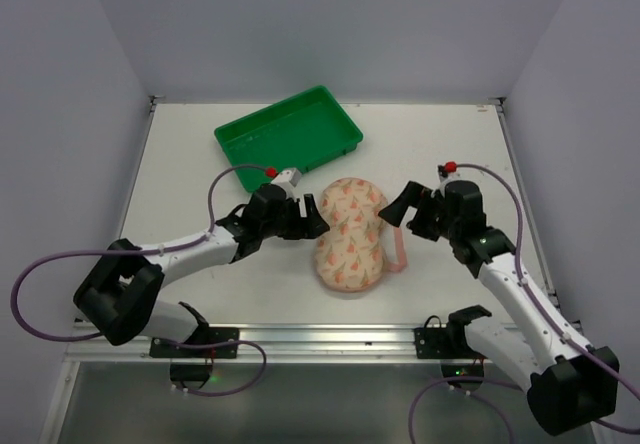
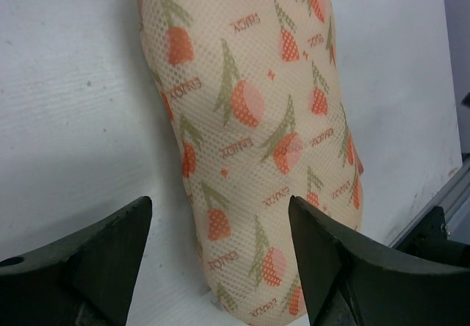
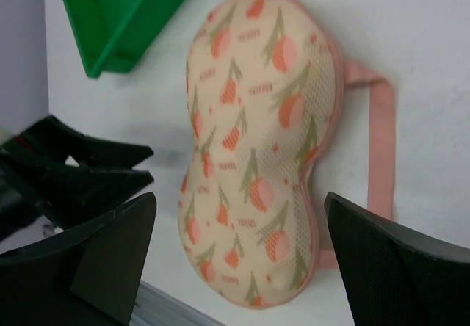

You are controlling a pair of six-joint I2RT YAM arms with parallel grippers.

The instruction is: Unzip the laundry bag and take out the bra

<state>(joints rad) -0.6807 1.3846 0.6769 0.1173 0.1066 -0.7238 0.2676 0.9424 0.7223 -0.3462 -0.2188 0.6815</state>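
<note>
The laundry bag lies shut on the white table, a peanut-shaped cream case with orange-pink print. Its pink loop trails on its right side. The bag also shows in the left wrist view and the right wrist view, loop at the right. My left gripper is open at the bag's left waist, apart from it. My right gripper is open just right of the bag, above the loop. The bra is hidden.
A green plastic tray stands at the back left of the bag, also in the right wrist view. The table's front rail runs just below the bag. White walls enclose the table.
</note>
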